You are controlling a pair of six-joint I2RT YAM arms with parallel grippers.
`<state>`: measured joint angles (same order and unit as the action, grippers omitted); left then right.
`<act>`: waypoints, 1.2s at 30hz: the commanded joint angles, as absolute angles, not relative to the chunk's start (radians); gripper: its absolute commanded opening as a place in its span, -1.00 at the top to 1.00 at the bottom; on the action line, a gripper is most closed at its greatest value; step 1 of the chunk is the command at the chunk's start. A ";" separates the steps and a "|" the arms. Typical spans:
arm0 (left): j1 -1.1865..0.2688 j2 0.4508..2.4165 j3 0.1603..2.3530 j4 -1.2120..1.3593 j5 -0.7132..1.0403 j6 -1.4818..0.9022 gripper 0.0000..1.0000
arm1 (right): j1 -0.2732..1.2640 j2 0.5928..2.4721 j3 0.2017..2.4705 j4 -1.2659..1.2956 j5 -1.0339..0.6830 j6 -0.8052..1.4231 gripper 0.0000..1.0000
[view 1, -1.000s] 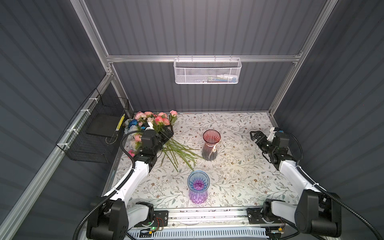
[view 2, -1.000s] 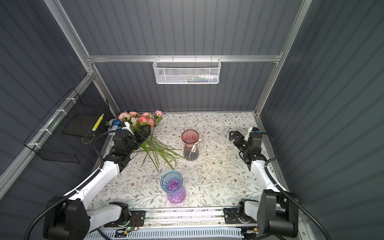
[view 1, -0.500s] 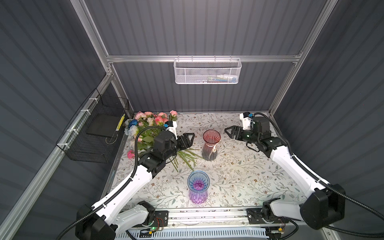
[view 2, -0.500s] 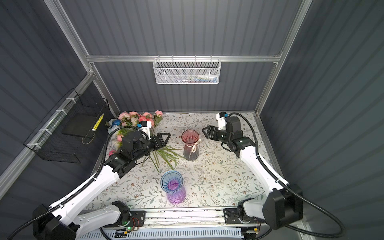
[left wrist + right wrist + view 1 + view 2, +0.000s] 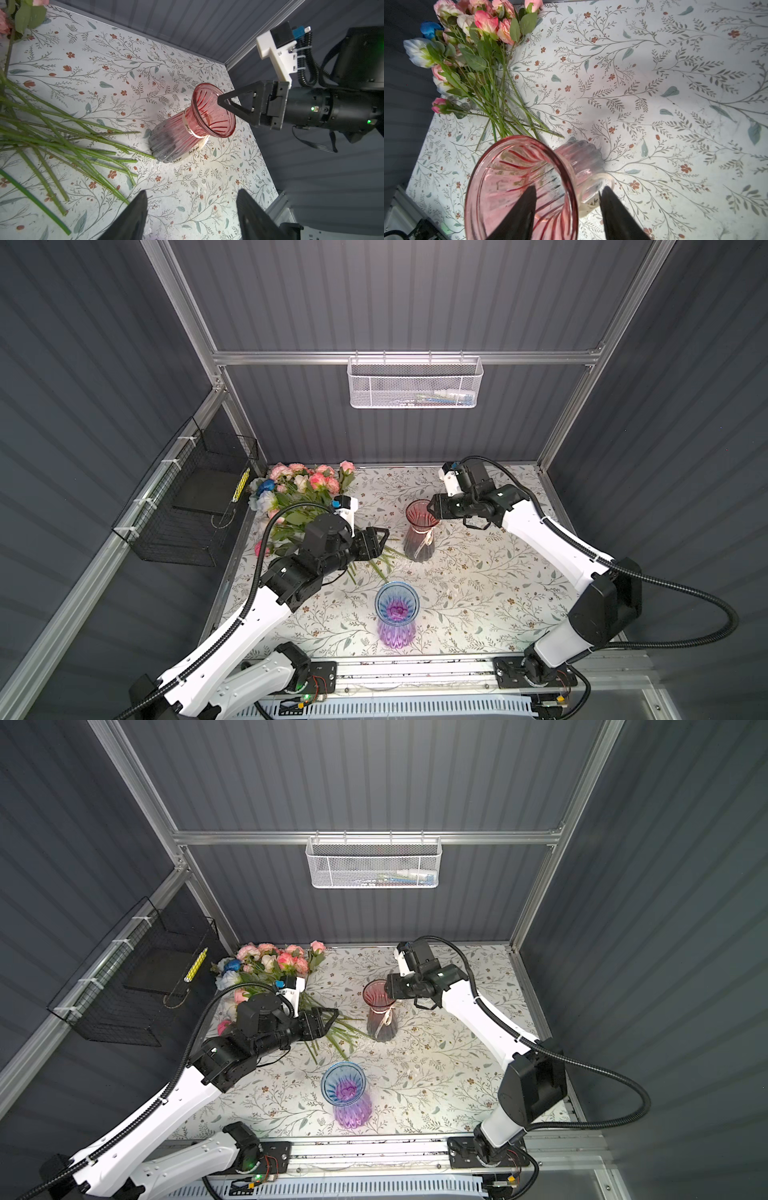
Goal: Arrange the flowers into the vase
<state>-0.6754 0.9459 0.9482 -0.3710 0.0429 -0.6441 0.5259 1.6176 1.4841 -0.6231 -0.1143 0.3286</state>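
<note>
Hazard: on the table (image 5: 498,593), the flowers (image 5: 299,485) lie loose at the far left corner, their stem ends just beside the pink vase (image 5: 419,539) near the middle. A skewed squeeze on its rim could tip the glass. My right gripper (image 5: 569,188) is about half open astride that rim, with no contact that I can confirm. My left gripper (image 5: 191,191) hangs wide and empty above the stems.

The only writing that can be read is on the cream ribbon (image 5: 187,126) tied round the neck of the pink vase (image 5: 166,137): cursive "Just for you", repeated along the band and on its hanging tails. In the right wrist view only "for" shows on it (image 5: 592,202).
</note>
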 commanded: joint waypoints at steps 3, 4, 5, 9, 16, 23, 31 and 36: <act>-0.682 0.926 0.982 -0.432 0.035 -0.604 -0.39 | 0.530 1.669 1.550 -0.728 -0.032 0.314 0.23; -0.681 0.924 0.985 -0.435 0.034 -0.600 -0.40 | 0.529 1.675 1.556 -0.733 -0.028 0.313 0.29; -0.682 0.922 0.989 -0.439 0.034 -0.597 -0.40 | 0.527 1.682 1.564 -0.743 -0.022 0.317 0.37; -0.682 0.920 1.002 -0.452 0.039 -0.588 -0.41 | 0.481 1.684 1.567 -0.749 -0.076 0.332 0.69; -0.682 0.922 1.008 -0.449 0.060 -0.578 -0.43 | 0.376 1.656 1.552 -0.765 -0.104 0.337 0.88; -0.681 0.917 1.015 -0.464 0.074 -0.572 -0.44 | 0.190 1.656 1.563 -0.785 -0.102 0.336 0.92; -0.682 0.891 1.029 -0.511 0.083 -0.573 -0.45 | 0.071 1.709 1.616 -0.806 -0.079 0.330 0.80; -0.682 0.874 1.030 -0.545 0.089 -0.578 -0.46 | 0.065 1.681 1.610 -0.775 -0.099 0.344 -0.12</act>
<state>-0.6754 0.8909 0.9977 -0.5014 0.0689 -0.5938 0.0593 1.6936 1.5959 -0.7658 -0.0952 0.3523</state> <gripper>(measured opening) 0.727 0.497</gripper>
